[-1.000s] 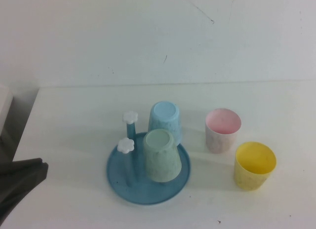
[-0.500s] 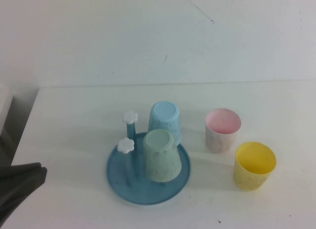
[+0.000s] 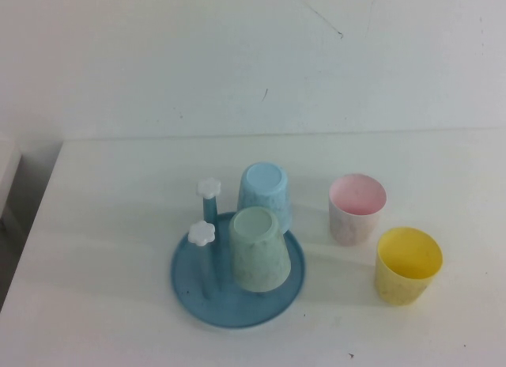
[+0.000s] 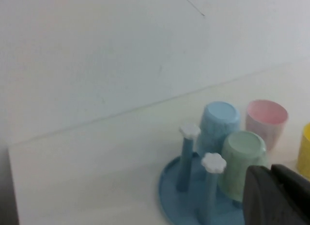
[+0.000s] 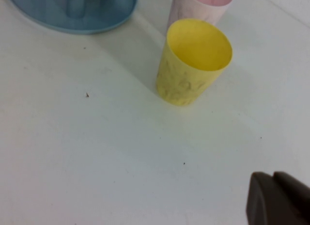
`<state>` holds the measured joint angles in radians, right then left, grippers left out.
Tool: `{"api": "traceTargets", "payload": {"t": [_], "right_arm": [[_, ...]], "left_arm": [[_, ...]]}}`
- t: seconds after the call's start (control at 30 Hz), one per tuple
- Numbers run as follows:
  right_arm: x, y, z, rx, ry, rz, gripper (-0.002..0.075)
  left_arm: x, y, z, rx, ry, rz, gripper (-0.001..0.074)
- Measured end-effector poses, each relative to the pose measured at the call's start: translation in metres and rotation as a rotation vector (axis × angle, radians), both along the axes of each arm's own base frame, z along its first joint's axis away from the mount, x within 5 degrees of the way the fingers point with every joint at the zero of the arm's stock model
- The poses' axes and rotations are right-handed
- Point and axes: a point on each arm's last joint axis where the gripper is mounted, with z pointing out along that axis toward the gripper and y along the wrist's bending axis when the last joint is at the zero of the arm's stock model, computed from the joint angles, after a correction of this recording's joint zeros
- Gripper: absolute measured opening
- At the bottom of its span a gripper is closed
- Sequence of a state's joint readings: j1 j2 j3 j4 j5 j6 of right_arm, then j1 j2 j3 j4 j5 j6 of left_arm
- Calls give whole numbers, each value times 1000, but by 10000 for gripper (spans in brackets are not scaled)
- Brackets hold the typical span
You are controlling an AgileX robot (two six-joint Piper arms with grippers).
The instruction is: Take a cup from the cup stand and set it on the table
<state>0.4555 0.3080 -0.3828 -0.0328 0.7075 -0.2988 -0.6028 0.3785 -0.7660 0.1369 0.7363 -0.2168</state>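
The cup [image 3: 357, 208] stands upright on the table [image 3: 118, 193], right of the cup stand [image 3: 237, 308], just beyond the yellow tumbler [image 3: 408, 266]. My left gripper [image 4: 278, 198] hangs near the stand, my right gripper [image 5: 277, 200] over bare table; neither touches anything, and both are fully shut.

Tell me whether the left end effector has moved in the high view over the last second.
Yes. It slid down and left out of the high view, away from the cup stand. The left end effector and right end effector show only in wrist views.
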Motion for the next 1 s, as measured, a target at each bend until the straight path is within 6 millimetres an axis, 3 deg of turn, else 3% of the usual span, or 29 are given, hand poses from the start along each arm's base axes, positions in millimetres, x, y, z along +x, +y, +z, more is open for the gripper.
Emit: {"api": "traceTargets", "payload": {"t": [0.1, 0.23, 0.4, 0.6, 0.73, 1.0], "right_arm": [[0, 0, 0, 0, 0, 0, -2], [0, 0, 0, 0, 0, 0, -3], [0, 0, 0, 0, 1, 0, -3], [0, 0, 0, -1, 2, 0, -3], [0, 0, 0, -1, 2, 0, -3], [0, 0, 0, -1, 2, 0, -3]], "left_arm": [[-6, 8, -3, -52, -72, 101, -2], [-5, 11, -23, -127, -204, 209, -2], [5, 12, -76, -170, -256, 308, -2], [9, 15, -146, -163, -169, 393, -2], [9, 17, -176, -170, -121, 444, -2], [8, 19, -189, -190, -69, 498, -2]]}}
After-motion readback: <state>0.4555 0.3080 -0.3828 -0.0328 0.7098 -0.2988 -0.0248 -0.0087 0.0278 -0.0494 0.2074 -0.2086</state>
